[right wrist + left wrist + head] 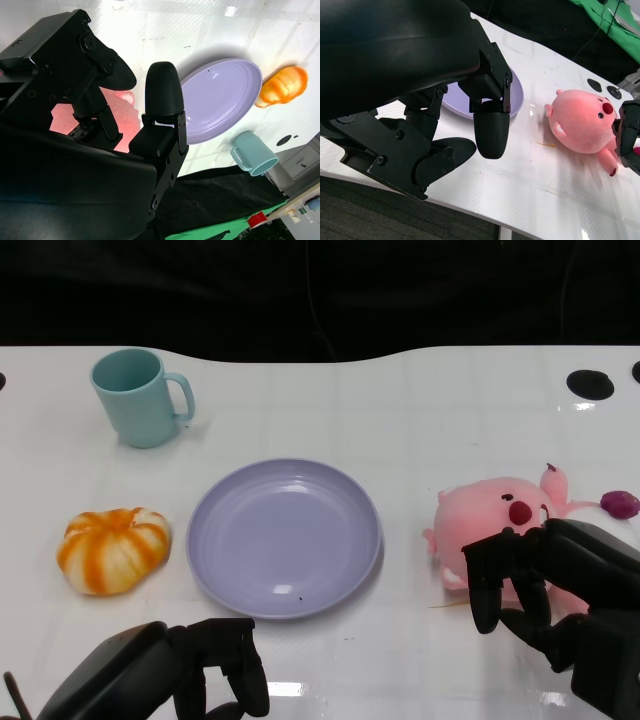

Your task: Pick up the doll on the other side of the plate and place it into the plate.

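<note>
The pink plush doll (500, 515) lies on the white table to the right of the lilac plate (285, 540). My right hand (560, 590) hovers over the doll's near side with its fingers arched and apart, holding nothing. The left wrist view shows the doll (585, 120) beside the plate (516, 97), with the right hand (627, 132) at its far end. Pink plush (65, 117) shows under the fingers of my right hand (100, 100). My left hand (190, 670) hovers empty at the table's near edge, left of the plate.
An orange and white bread bun (113, 548) lies left of the plate. A teal mug (140, 397) stands at the back left. A small purple object (620, 503) lies beside the doll, and a black disc (590, 384) sits at the back right.
</note>
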Robot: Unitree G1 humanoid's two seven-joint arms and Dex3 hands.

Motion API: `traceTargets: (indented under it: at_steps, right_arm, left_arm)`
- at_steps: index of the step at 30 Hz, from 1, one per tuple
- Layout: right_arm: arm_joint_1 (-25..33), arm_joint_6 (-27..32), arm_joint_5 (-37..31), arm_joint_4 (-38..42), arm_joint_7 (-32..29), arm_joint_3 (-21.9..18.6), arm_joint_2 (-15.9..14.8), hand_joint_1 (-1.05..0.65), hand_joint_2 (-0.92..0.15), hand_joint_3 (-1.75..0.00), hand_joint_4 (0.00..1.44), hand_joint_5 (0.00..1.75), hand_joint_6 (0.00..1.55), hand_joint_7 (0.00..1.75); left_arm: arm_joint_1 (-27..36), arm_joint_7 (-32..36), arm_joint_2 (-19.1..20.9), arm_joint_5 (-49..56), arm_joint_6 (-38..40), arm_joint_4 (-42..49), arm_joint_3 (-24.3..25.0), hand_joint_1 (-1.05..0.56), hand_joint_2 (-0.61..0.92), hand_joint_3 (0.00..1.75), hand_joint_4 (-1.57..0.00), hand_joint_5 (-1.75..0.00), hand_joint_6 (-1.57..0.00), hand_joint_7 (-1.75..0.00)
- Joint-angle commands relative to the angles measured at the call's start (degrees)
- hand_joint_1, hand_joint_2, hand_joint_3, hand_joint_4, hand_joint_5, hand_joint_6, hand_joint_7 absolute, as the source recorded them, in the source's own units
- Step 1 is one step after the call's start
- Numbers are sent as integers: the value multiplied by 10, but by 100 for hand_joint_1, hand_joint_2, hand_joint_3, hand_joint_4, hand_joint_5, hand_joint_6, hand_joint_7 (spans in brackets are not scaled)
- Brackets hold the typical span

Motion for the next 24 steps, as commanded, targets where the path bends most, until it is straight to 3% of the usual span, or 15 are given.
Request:
traceTargets:
  at_steps: [1, 24]
  right_arm:
    - [-5, -3, 2, 4, 0, -1, -5, -5, -33, -135, 88, 172, 81, 142]
    - [-5, 11, 3, -8, 15, 1, -10, -6, -35, -134, 85, 174, 79, 145]
  left_arm:
    - [-2, -4, 8, 2, 1, -1, 3, -18, 62, 99, -66, -163, -64, -137]
    - [-3, -1, 9, 1, -9, 6, 6, -19, 65, 96, -64, -164, -63, -138]
